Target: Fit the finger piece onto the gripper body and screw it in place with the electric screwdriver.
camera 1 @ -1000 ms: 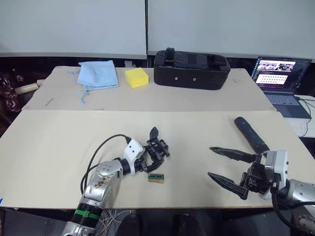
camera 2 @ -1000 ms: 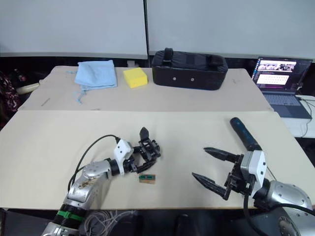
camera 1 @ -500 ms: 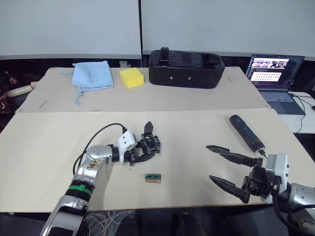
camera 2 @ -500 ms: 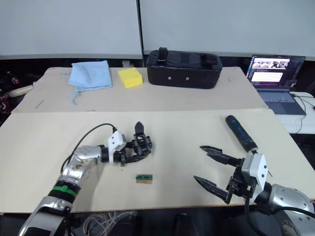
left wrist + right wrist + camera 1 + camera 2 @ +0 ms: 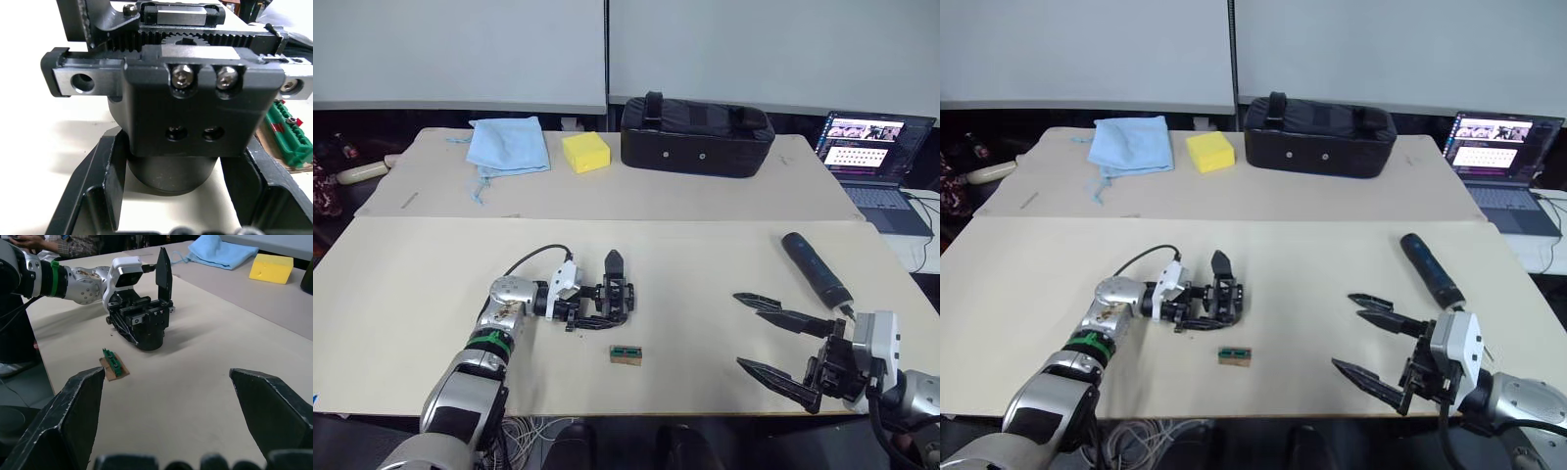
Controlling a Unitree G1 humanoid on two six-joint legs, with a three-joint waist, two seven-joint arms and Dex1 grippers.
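Left end effector (image 5: 597,305) clamped the gripper body (image 5: 613,302) mid-tabletop (image 5: 705,284). Right end effector (image 5: 781,345) was wide, empty; electric screwdriver (image 5: 816,269) lay just beyond it (long axis running away from the robot), right arm nearer.

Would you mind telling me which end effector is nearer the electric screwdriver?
Right. The right end effector sits just in front of the electric screwdriver; the left end effector is far across the table.
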